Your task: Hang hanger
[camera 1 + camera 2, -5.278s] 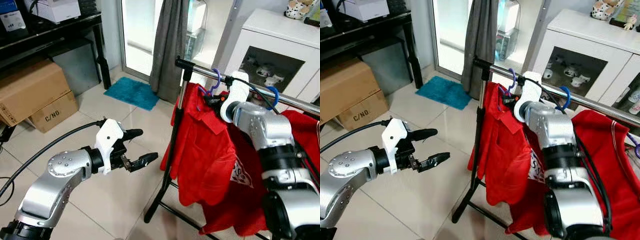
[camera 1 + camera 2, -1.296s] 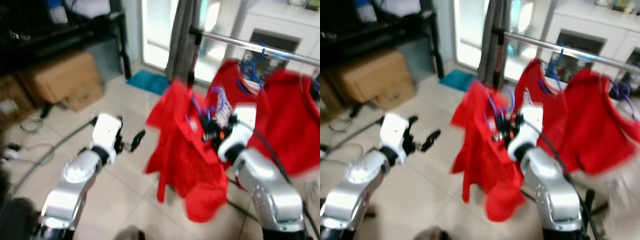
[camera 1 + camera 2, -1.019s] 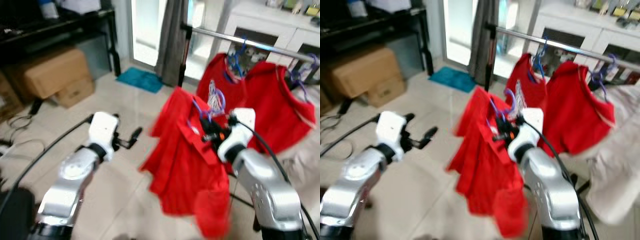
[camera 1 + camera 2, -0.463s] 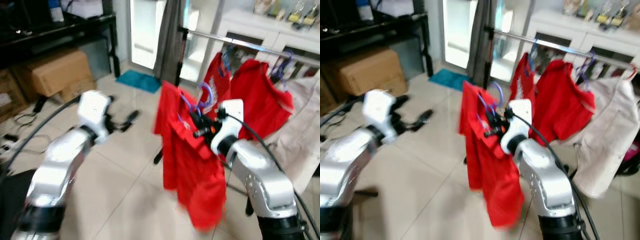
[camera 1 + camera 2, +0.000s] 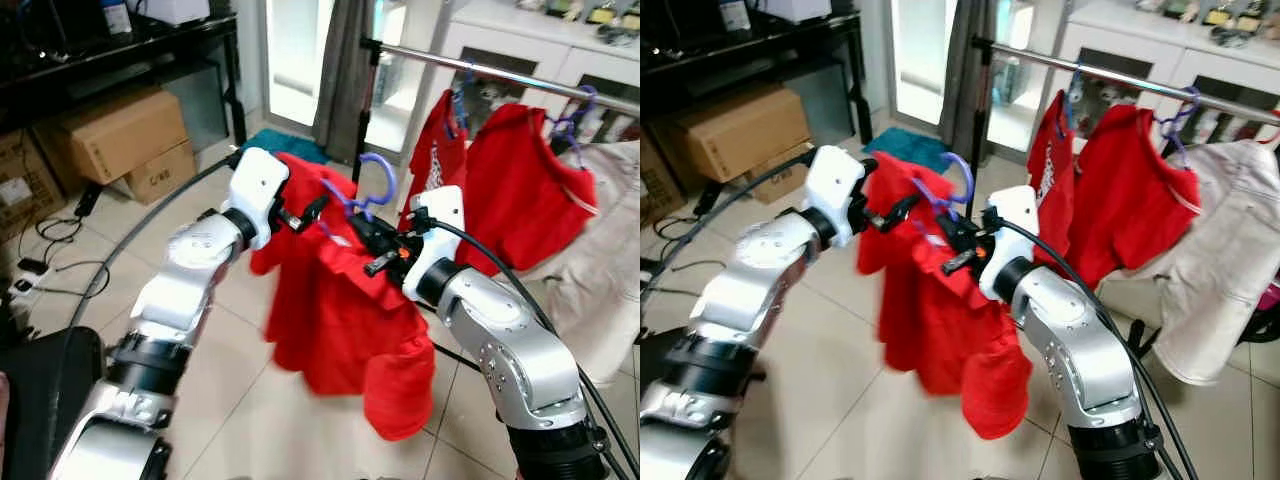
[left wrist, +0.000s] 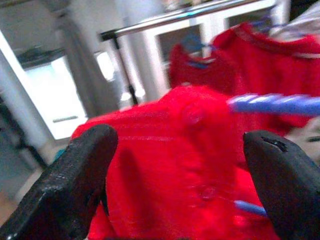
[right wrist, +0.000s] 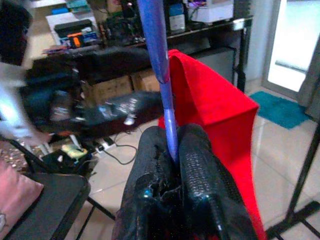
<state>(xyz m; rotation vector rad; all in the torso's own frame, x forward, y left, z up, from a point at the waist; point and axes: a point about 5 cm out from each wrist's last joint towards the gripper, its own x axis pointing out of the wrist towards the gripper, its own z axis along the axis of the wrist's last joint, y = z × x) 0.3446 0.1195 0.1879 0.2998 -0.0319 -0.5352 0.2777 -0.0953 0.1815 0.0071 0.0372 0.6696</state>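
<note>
Cardboard boxes (image 5: pixel 118 140) sit under a dark shelf at far left. Next comes the left gripper (image 5: pixel 308 212), its fingers spread wide apart, one either side of the near shoulder of the red shirt (image 5: pixel 335 310); in its wrist view the black fingers (image 6: pixel 75 185) frame the cloth without touching it. At centre the right gripper (image 5: pixel 372 243) is clenched on the neck of the blue hanger (image 5: pixel 365 185), whose hook stands upright above the fingers; the right wrist view shows the blue shaft pinched between the two pads (image 7: pixel 197 172). The shirt droops from the hanger, well apart from the rail. At right, the clothes rail (image 5: pixel 500 72) carries two red garments (image 5: pixel 515 185) on blue hangers and a pale garment (image 5: pixel 610 260).

Risks, as judged: the shirt hangs lopsided, so it may slide off the hanger if the left gripper tugs the shoulder. The hook must be raised to the rail; a misaligned lift could strike the bar or snag the neighbouring hangers.

Compared with half a second ago, the left gripper, then held out well to the left of the shirt, has come in to its shoulder. The camera has also shifted.
</note>
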